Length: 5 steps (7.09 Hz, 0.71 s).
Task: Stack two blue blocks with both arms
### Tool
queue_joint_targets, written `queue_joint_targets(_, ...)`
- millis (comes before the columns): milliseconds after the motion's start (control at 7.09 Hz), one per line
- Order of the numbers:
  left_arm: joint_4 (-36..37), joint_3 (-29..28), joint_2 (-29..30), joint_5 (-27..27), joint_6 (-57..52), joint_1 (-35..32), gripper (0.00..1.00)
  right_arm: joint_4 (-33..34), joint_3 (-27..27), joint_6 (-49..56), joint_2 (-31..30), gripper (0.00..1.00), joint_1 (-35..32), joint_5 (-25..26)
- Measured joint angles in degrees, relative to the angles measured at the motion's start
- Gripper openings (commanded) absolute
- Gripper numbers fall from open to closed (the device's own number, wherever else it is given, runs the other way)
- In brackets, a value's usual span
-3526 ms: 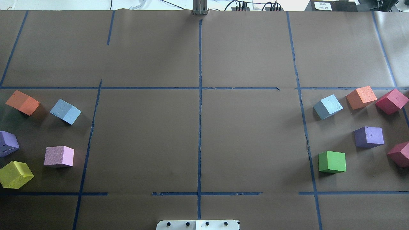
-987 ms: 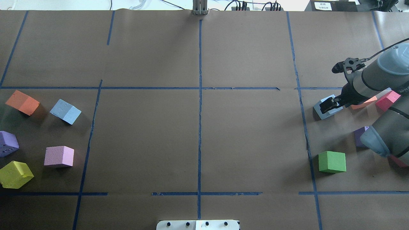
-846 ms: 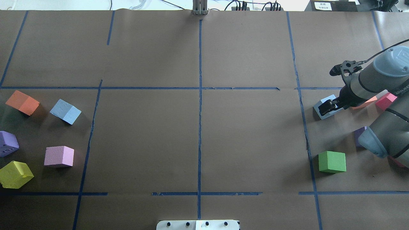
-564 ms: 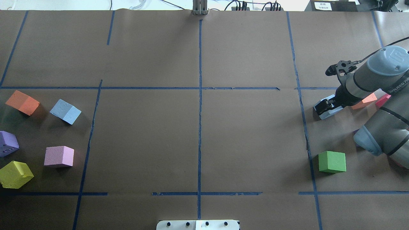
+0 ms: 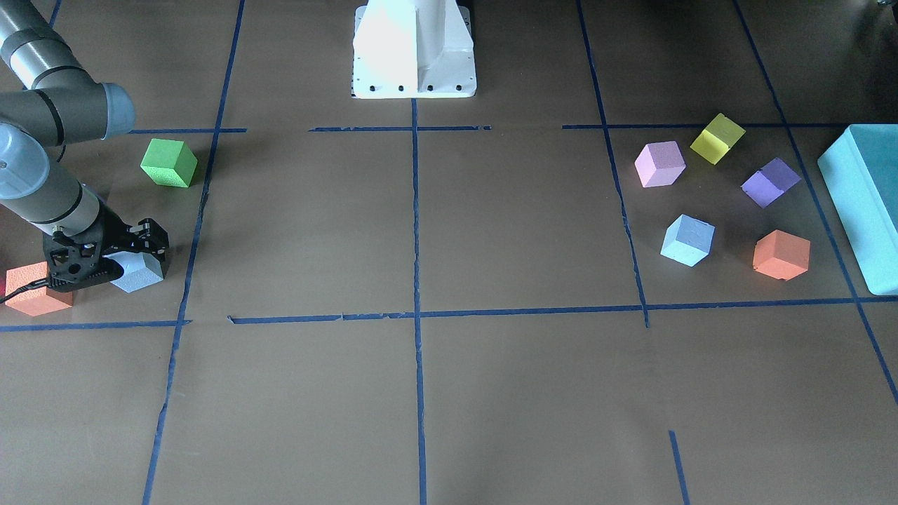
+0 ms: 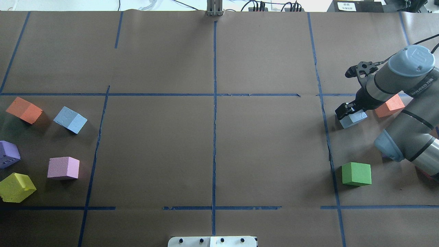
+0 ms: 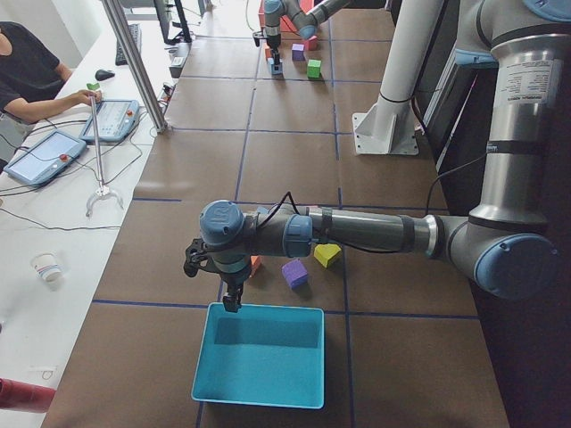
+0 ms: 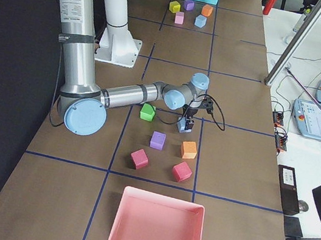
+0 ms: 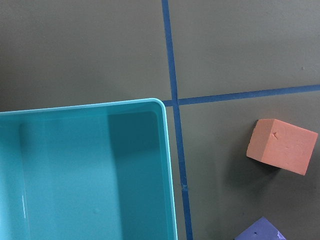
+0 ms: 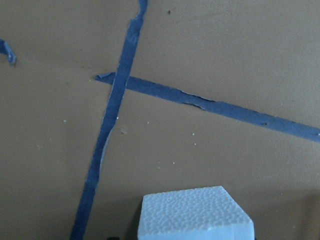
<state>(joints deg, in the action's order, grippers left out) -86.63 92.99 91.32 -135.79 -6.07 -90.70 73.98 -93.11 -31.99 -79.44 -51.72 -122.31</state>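
One pale blue block (image 6: 355, 119) lies on the table's right side, also in the front view (image 5: 140, 273) and at the bottom of the right wrist view (image 10: 195, 212). My right gripper (image 6: 347, 110) points down over it with its jaws apart on either side (image 5: 116, 263); the block rests on the table. The other blue block (image 6: 70, 119) lies free on the left side (image 5: 687, 240). My left gripper (image 7: 234, 299) shows only in the exterior left view, above the teal bin's near edge; I cannot tell if it is open.
Near the right block lie an orange cube (image 6: 389, 105) and a green cube (image 6: 356, 174). Around the left block lie orange (image 6: 24, 109), purple (image 6: 8, 154), pink (image 6: 63, 168) and yellow (image 6: 16, 187) cubes. A teal bin (image 5: 863, 203) stands at the left end, a pink tray (image 8: 154, 230) at the right end.
My right arm came in from the right, and its gripper moved over the right blue block and shifted left. The block has stayed in place. The left side is unchanged.
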Motion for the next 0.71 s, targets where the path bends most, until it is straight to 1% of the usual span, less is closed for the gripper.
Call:
queue_joint_targets(141,0.0,0.0,0.0,0.0,0.0,0.0,1.00,0.0,-0.4,0.1,0.1,0.00,-0.8,-0.4)
queue_joint_targets(282,0.0,0.0,0.0,0.0,0.0,0.0,1.00,0.1,-1.5,0.1,0.2,0.00,-2.5,-2.3)
queue_joint_targets(423,0.0,0.0,0.0,0.0,0.0,0.0,1.00,0.3,-3.0,0.0,0.3,0.00,-4.6,-5.5)
queue_joint_targets(564,0.0,0.1,0.0,0.0,0.0,0.0,1.00,1.2,-4.2,-0.3,1.0,0.00,-6.0,-7.9)
queue_joint_targets(705,0.0,0.1,0.0,0.0,0.0,0.0,1.00,3.9,-4.9,-0.7,3.6,0.00,-6.2,-8.8)
